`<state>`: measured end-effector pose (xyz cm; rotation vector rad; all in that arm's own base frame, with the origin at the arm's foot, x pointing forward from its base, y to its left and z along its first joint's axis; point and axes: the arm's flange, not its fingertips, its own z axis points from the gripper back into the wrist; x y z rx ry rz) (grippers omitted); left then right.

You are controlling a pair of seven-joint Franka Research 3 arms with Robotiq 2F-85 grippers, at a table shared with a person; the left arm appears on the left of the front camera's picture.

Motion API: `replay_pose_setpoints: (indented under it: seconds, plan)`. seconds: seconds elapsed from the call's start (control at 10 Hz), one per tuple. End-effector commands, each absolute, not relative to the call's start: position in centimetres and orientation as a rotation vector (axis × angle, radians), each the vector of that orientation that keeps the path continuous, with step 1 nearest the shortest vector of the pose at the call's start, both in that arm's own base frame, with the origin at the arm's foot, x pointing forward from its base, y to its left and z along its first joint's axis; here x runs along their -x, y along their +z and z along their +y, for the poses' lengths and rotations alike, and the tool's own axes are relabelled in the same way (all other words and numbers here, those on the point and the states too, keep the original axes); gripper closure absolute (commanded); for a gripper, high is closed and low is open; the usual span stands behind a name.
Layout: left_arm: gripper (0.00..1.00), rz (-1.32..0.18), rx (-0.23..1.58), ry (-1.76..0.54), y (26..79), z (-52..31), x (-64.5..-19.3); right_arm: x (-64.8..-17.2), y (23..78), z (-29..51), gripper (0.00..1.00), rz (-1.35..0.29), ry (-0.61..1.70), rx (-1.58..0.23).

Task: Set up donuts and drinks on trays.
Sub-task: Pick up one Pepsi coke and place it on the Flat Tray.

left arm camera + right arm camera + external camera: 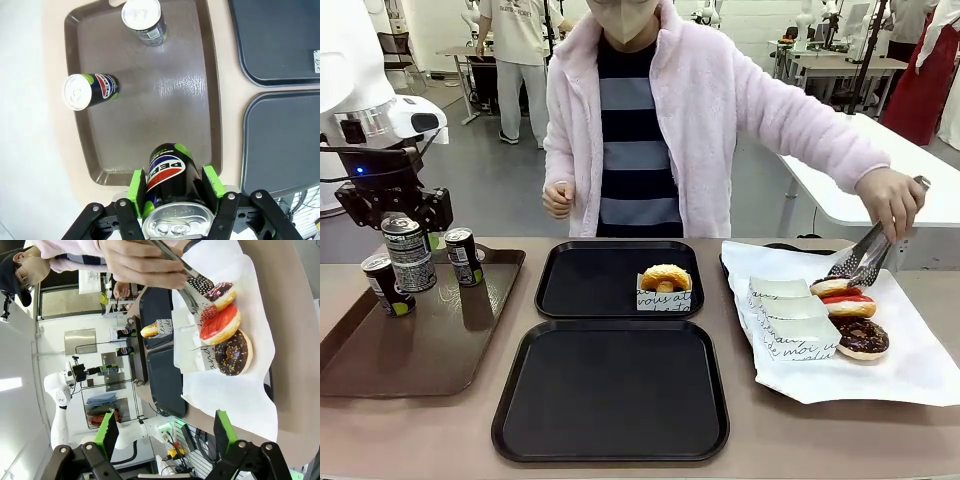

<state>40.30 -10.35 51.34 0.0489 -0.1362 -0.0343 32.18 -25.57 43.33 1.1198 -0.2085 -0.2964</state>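
1. While the left gripper (173,185) stands clamped on a can (167,170) above the brown tray (420,350), far left, keep it upright and carry it right to the near black tray (610,390).
2. Right gripper (165,425) spread, empty, off to the side of the donuts (220,325).
3. Rim clearance looks slim, possibly.

Black trays (610,395), brown tray (420,350), black can (167,172) with red-blue logo, golden donut (665,276), red-iced donut (220,325), pink fleece (710,100)

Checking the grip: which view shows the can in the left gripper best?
Left wrist view: the can sits between green pads of the left gripper, logo and lid plain. Front view shows it upright under the gripper, over the brown tray. Right wrist view: cans far off, tiny.
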Motion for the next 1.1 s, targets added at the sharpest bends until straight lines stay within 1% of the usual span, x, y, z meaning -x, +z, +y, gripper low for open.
replay_pose_setpoints:
  seconds: [0.0,0.1,0.2,0.4,0.6,0.9,1.0]
  plan:
    - [1.0,-0.138,-0.039,-0.01,51.4,-10.6,-40.4,-32.2,43.2,-25.5,0.0,-0.219,-0.29,-1.135]
    - [0.42,-0.136,-0.049,-0.034,51.3,-10.3,-40.3,-32.2,43.2,-25.5,0.0,-0.219,-0.29,-1.135]
    - [0.42,-0.152,-0.008,-0.042,50.7,-12.2,-41.6,-32.2,43.2,-25.5,0.0,-0.219,-0.29,-1.135]
    - [0.42,-0.137,0.003,-0.108,49.7,-16.2,-44.4,-32.2,43.2,-25.5,0.0,-0.219,-0.29,-1.135]
    - [0.42,-0.155,0.056,-0.167,50.0,-20.8,-46.9,-32.2,43.2,-25.5,0.0,-0.219,-0.29,-1.135]
    - [0.42,-0.177,0.136,-0.245,47.3,-26.8,-51.2,-32.2,43.2,-25.5,0.0,-0.219,-0.29,-1.135]
    - [0.42,-0.124,0.162,-0.253,46.5,-27.5,-51.7,-32.2,43.2,-25.5,0.0,-0.219,-0.29,-1.135]
